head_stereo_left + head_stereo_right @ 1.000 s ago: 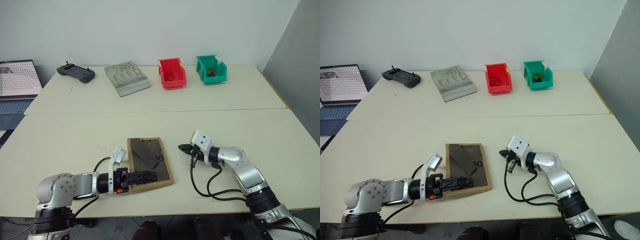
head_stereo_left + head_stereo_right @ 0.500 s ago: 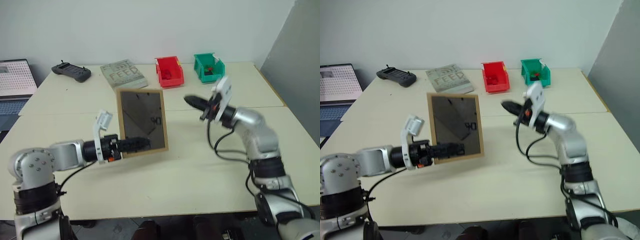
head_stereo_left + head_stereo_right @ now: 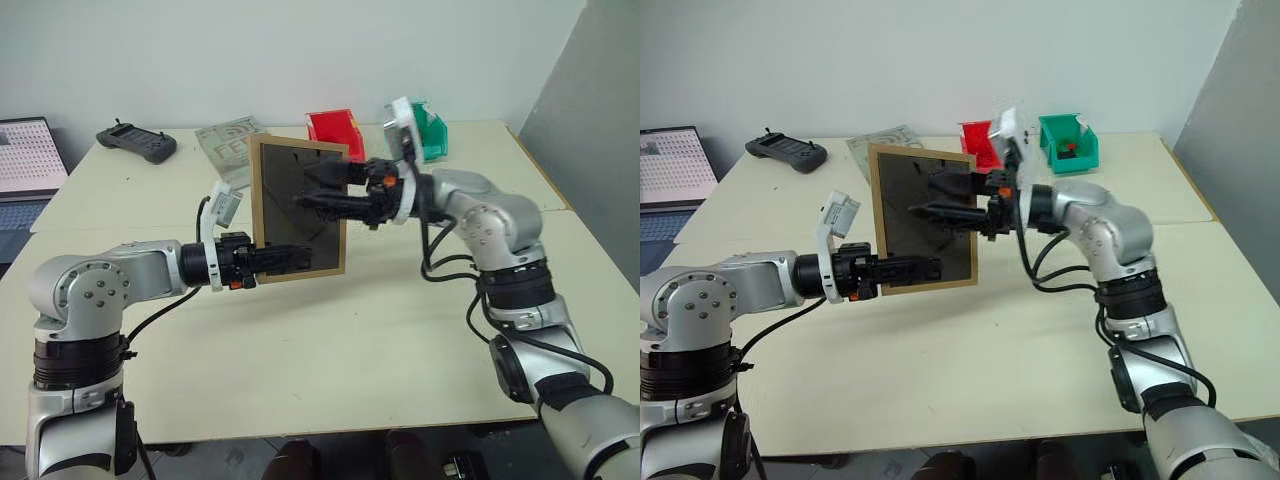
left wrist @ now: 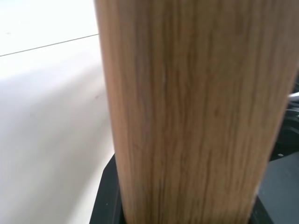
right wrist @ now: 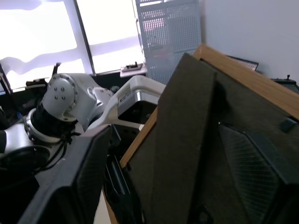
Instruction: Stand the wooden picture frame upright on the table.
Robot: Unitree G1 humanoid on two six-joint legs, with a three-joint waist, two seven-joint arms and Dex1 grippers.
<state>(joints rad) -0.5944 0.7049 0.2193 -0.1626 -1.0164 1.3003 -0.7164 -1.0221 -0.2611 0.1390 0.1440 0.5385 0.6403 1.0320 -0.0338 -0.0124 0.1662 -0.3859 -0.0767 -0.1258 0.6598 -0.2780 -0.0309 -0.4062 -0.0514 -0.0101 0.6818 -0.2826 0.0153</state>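
The wooden picture frame [image 3: 295, 210] hangs upright above the table [image 3: 350, 330], its dark brown back turned to me. My left gripper [image 3: 275, 258] is shut on the frame's left edge, and the left wrist view looks closely at the light-wood edge [image 4: 187, 116]. From the right, my right gripper [image 3: 325, 192] reaches level against the back panel, open, one finger above the other. In the right wrist view a dark flap of the back [image 5: 182, 140] stands between its spread fingers [image 5: 88, 177]. The picture side is hidden.
At the table's far edge lie a black controller [image 3: 135, 140], a grey book [image 3: 225, 140] partly behind the frame, a red bin [image 3: 335, 125] and a green bin [image 3: 430, 130]. A laptop [image 3: 25, 160] sits at far left. A seam crosses the table's middle.
The left gripper has lifted the frame off the table and turned it upright. The right gripper rose, swung left to the frame's back and opened.
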